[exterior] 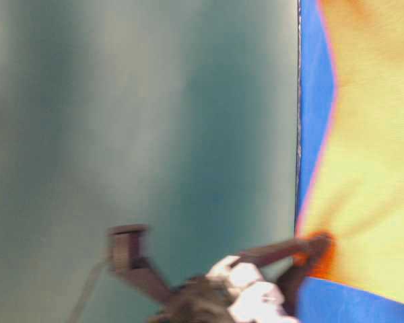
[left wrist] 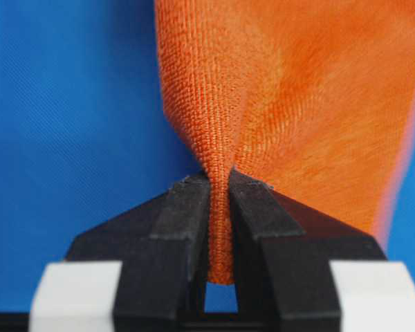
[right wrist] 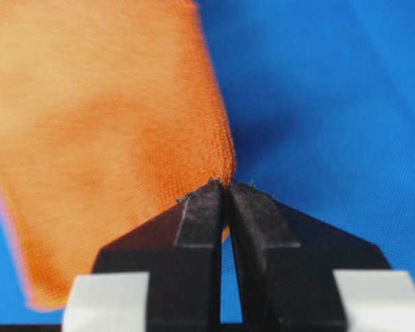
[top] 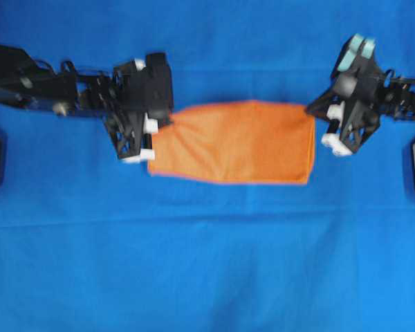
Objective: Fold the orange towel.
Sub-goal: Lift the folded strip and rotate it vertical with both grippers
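- At the near edge of the blue tablecloth [top: 207,277], in the overhead view, the fabric lies bare and spreads unbroken from the left edge to the right edge.
- Toward the middle of the tablecloth, slightly nearer its far edge, lies the orange towel [top: 235,142], a wide band whose long sides run left to right; its near hem is straight, its far side runs between the two grippers.
- At the towel's left end, the left gripper [top: 154,124] has its jaws pressed together on a pinch of the cloth; the left wrist view shows the fuzzy orange weave drawn into a narrow fold between the two black fingers [left wrist: 187,221], with the tablecloth visible behind and through the small gap beneath the fold.
- At the towel's right end, the right gripper [top: 317,114] is likewise clamped on the cloth; in the right wrist view its black fingers [right wrist: 200,221] meet at the tips on the towel's rounded corner [right wrist: 218,155], the rest of the towel fanning away to the left.
- In the table-level view, blurred and turned on its side, one gripper, which one cannot be told, pinches an orange corner against the blue fabric, with a grey-green backdrop [exterior: 141,114] beyond.
- Along the far edge of the tablecloth, both black arms reach inward from the left and right sides.
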Robot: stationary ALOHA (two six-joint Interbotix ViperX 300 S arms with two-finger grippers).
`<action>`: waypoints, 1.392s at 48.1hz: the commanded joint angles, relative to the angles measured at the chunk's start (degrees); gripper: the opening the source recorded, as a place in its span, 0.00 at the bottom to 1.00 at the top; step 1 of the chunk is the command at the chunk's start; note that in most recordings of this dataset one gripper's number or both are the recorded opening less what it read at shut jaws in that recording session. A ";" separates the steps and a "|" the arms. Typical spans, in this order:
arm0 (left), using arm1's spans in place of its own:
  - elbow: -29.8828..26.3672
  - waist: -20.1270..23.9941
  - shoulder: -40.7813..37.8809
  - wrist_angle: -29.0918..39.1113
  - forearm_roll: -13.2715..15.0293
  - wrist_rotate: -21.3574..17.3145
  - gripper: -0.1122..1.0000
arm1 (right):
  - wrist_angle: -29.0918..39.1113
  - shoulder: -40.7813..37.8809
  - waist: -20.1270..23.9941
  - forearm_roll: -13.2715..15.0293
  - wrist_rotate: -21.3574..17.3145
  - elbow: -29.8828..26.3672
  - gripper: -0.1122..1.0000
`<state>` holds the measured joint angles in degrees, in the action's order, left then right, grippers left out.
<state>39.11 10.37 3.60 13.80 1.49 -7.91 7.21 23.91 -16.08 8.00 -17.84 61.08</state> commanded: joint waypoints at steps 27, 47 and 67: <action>-0.79 -2.90 11.25 1.14 -0.09 0.26 0.14 | 8.53 14.15 5.27 0.18 0.09 -2.55 0.13; -1.93 -9.76 6.86 -8.61 -0.09 0.26 0.14 | 5.36 3.52 -5.98 6.24 0.09 -6.59 0.13; -14.94 -14.33 -5.10 -12.92 -0.18 0.09 0.14 | 0.35 -10.81 -12.30 14.85 0.35 -18.90 0.13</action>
<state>28.21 -3.08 -0.26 1.41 1.41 -7.73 8.79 14.59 -28.04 21.71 -17.58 45.62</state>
